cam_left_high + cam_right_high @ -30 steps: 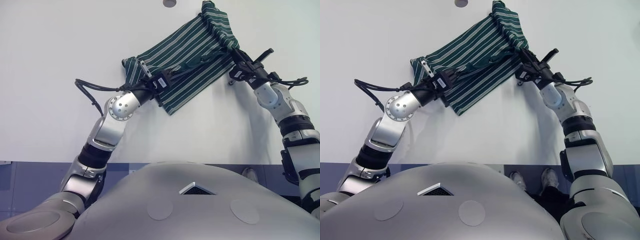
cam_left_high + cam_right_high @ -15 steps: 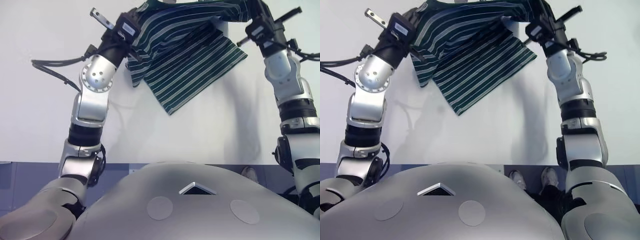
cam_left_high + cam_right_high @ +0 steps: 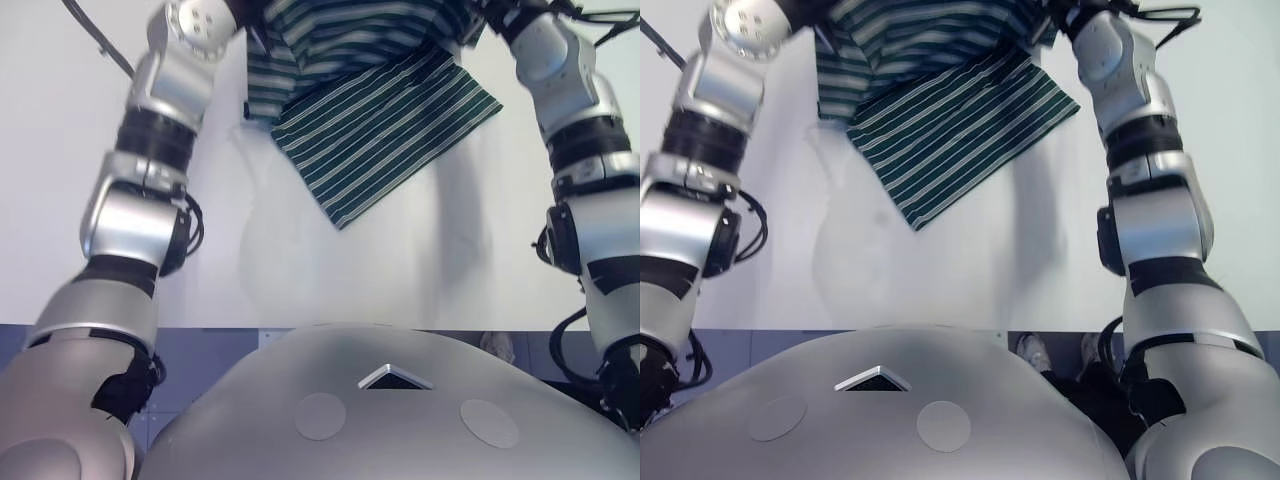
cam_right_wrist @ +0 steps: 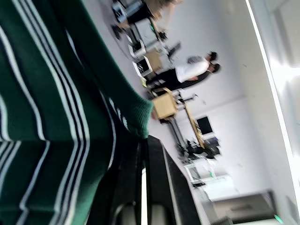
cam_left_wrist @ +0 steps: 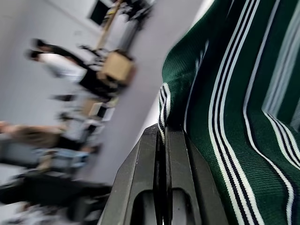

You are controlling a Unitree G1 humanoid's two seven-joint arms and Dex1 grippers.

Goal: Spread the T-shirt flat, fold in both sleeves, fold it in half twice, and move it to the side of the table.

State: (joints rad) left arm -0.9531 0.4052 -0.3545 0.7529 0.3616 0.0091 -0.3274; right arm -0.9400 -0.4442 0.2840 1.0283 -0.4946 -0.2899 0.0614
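The dark green T-shirt (image 3: pixel 370 110) with thin white stripes hangs from its upper edge, which is held above the white table (image 3: pixel 150 270). Its lower corner (image 3: pixel 342 215) still lies on the tabletop. My left gripper (image 5: pixel 164 133) is shut on a hem of the striped cloth (image 5: pixel 234 140). My right gripper (image 4: pixel 143 143) is shut on another edge of the shirt (image 4: pixel 56 117). Both arms stretch up and forward, the left arm (image 3: pixel 160 110) on the shirt's left and the right arm (image 3: pixel 570 110) on its right. The shirt is bunched and creased between them.
The bare white tabletop extends on both sides of the shirt and in front of it. Its near edge (image 3: pixel 200 324) runs across just ahead of me.
Both arms have risen and reached farther forward, lifting the shirt's held edge off the table. The cloth has opened from a crumpled strip into a hanging sheet, its lower corner staying down.
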